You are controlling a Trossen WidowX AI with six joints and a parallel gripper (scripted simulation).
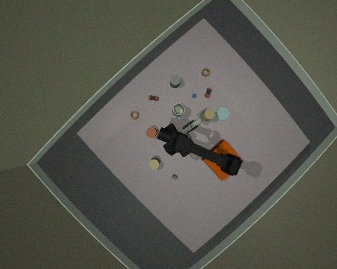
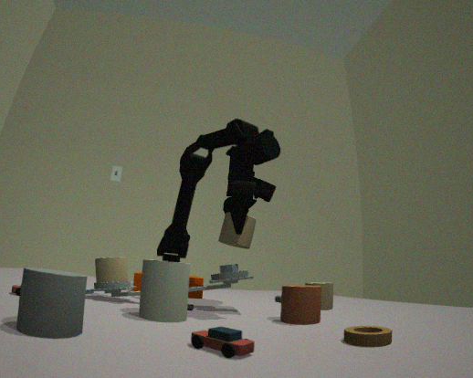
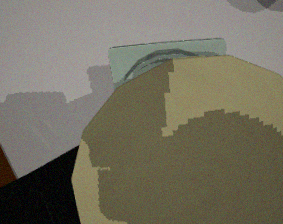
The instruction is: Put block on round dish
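Observation:
My gripper (image 2: 238, 229) is shut on a tan cup (image 2: 247, 234) (image 3: 212, 165), held slightly tilted in the air above the raised end of the balance (image 1: 192, 126) (image 2: 204, 288). A small grey-blue block (image 2: 229, 268) sits uncovered on that end's plate, below the cup and apart from it. In the wrist view the cup hides most of the plate, and the block is hidden. The other tan cup (image 1: 209, 114) (image 2: 111, 269) stands on the lowered end. The pale blue round dish (image 1: 222, 114) lies just beyond that cup, with nothing on it.
A pale hollow container (image 1: 179, 109) (image 2: 164, 290), a grey cylinder (image 1: 175, 80) (image 2: 51, 302), a red cylinder (image 1: 151, 132) (image 2: 300, 304) and a beige cylinder (image 1: 154, 164) stand around the balance. An orange box (image 1: 222, 175) is under the arm. Toy cars (image 1: 153, 97) and rings (image 1: 134, 115) lie farther out.

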